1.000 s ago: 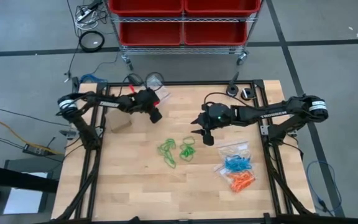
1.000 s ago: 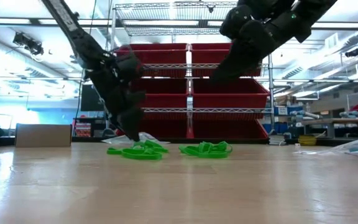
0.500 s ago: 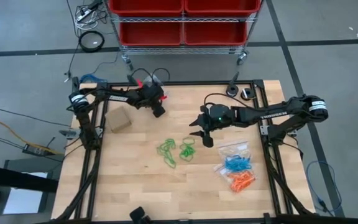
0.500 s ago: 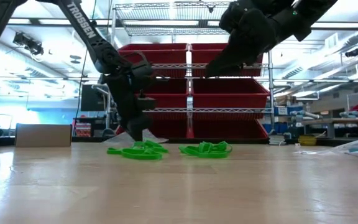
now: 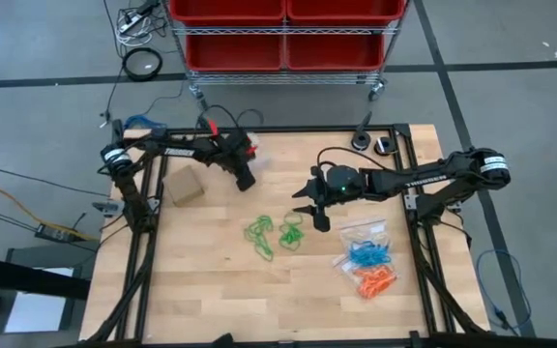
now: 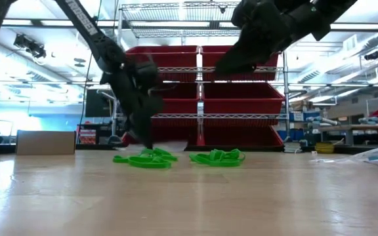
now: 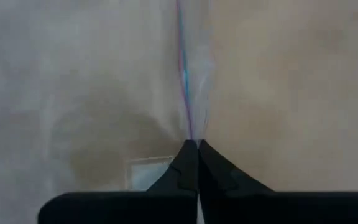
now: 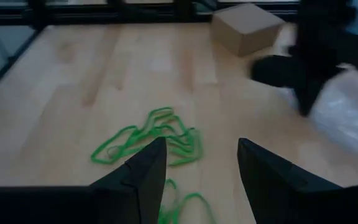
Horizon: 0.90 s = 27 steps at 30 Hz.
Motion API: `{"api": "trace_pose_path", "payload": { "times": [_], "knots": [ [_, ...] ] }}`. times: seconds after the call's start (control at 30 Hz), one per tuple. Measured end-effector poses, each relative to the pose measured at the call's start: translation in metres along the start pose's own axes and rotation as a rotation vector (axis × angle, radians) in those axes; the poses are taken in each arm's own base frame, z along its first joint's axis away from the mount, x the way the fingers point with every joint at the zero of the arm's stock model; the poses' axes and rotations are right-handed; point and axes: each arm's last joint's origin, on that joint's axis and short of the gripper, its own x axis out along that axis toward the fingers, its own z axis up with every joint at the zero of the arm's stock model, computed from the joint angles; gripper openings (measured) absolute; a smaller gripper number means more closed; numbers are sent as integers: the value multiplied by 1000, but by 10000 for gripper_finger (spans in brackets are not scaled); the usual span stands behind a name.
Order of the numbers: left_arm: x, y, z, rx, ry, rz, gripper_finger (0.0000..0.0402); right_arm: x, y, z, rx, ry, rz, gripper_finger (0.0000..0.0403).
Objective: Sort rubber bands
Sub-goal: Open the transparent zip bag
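Near the worktop's (image 5: 201,280) far left, the left gripper's (image 5: 247,182) fingers are pinching a thin clear plastic bag (image 7: 190,87). Right gripper (image 5: 318,218) hovers with fingers spread over the thin green rubber bands (image 5: 276,233), well apart from the small cardboard box (image 5: 186,188).

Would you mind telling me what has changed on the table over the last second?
The left hand, open a second ago, has shut on the clear plastic bag at the table's far side. The right hand stays open above the green rubber bands. The blue and orange rubber bands lie as before.
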Motion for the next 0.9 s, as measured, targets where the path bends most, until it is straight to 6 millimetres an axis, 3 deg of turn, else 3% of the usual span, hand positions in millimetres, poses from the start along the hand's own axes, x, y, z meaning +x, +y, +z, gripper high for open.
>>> {"api": "trace_pose_path", "payload": {
  "times": [0.17, 0.4, 0.57, 0.9],
  "knots": [
    [-38, -22, 18, 30, -169, -71, 2, 0, -4, 0, 36, -6, -117, 185],
    [-84, -50, 25, 25, -291, -247, 1, -1, 27, 12, -376, -139, 34, 174],
    [-100, -70, 23, 19, -302, -358, 1, -3, 38, 19, -551, -212, -23, 155],
    [-103, -107, 18, 21, -257, -499, 0, -4, 29, 31, -552, -92, -47, 143]
  ]
}}
